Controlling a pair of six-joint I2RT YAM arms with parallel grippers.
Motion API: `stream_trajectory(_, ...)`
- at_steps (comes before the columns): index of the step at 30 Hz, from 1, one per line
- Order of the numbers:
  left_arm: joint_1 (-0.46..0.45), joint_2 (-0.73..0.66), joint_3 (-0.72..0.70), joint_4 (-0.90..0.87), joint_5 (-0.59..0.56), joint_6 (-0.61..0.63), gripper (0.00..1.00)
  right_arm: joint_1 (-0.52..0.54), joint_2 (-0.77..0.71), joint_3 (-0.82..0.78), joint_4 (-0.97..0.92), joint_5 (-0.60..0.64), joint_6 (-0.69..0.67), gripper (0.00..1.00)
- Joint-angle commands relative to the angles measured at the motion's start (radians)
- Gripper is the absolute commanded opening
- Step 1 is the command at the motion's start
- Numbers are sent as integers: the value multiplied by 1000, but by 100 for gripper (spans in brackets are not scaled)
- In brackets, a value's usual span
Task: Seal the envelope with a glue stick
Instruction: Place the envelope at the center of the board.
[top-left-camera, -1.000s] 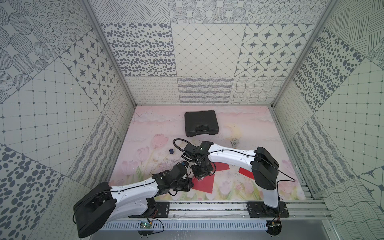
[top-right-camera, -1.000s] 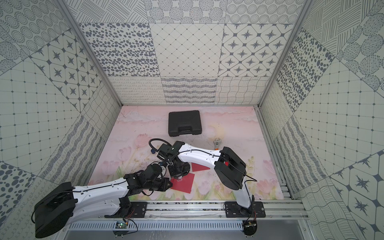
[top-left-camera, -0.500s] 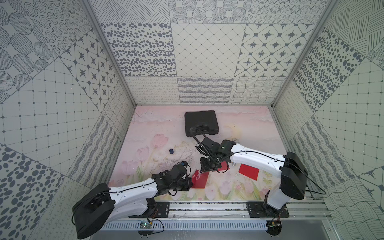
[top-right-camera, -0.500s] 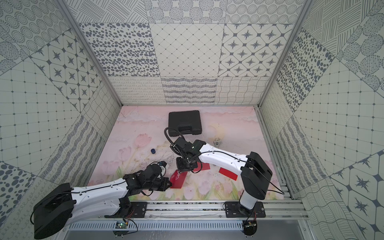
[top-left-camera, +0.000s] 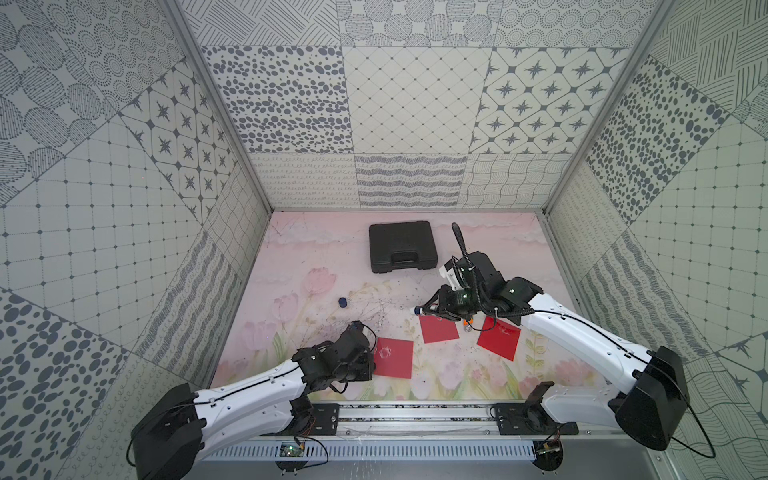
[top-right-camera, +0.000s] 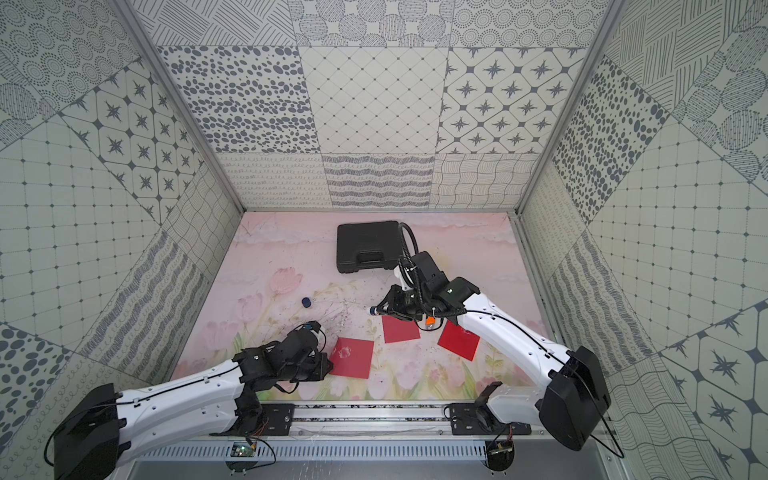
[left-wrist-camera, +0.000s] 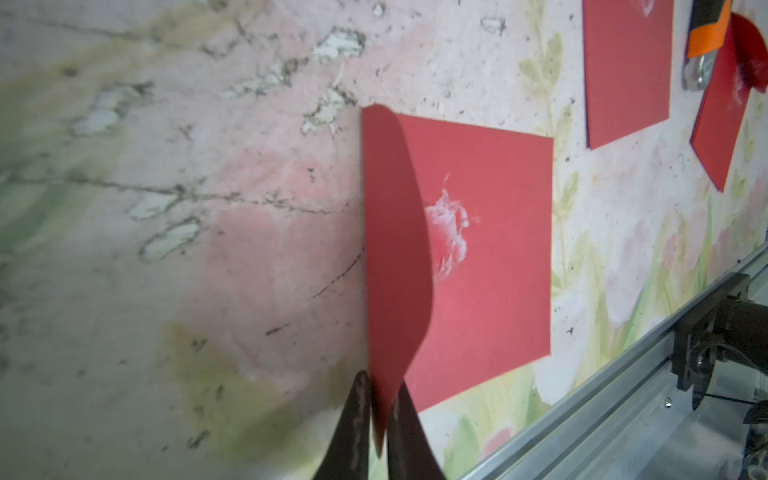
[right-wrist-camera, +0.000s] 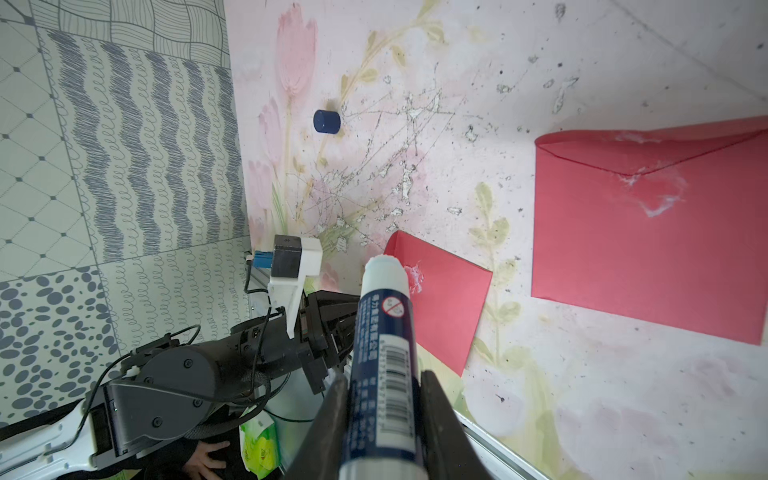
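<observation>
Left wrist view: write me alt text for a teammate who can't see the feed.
The raised flap of a red envelope stands between the two dark fingers of the left tool, with a white glue smear on the envelope's body. Beyond lie two more red envelopes with an orange-handled wrench between them, and a metal rail edges the floral mat.

Red paper envelope (left-wrist-camera: 478, 249): matt, smooth stock, dulled at the centre by a chalky white smear; the flap curls without a crease. White-and-navy cylindrical glue stick (right-wrist-camera: 382, 353): glossy plastic barrel with printed label, waxy white tip. Small navy-blue cap (right-wrist-camera: 326, 121): smooth plastic, faint sheen. Black rectangular case (top-left-camera: 402, 246): matt moulded plastic. Tulip-printed pink table mat (left-wrist-camera: 208, 208): matt, scuffed, print flaking in pale patches. Grey rail (top-left-camera: 415, 419) along the mat's near edge: satin metal. Orange-handled wrench (left-wrist-camera: 706, 41): matt grip, bare shiny metal end.
</observation>
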Motion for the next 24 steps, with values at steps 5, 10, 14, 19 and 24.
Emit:
stream_trajectory(5, -3, -60, 63, -181, -44, -19, 51, -38, -42, -17, 6, -65, -47, 0)
stream_trajectory(10, -2, -54, 112, -236, -90, -32, 48, -57, -52, -25, 11, -81, -53, 0)
stream_trajectory(14, 17, -34, 131, -214, -90, -48, 36, -64, -62, -34, 7, -82, -53, 0)
stream_trajectory(19, 97, 55, 121, -121, 10, -31, 21, -68, -64, -35, 2, -82, -55, 0)
stream_trajectory(24, 136, 150, 143, -28, 62, -1, 16, -68, -67, -27, -11, -78, -55, 0)
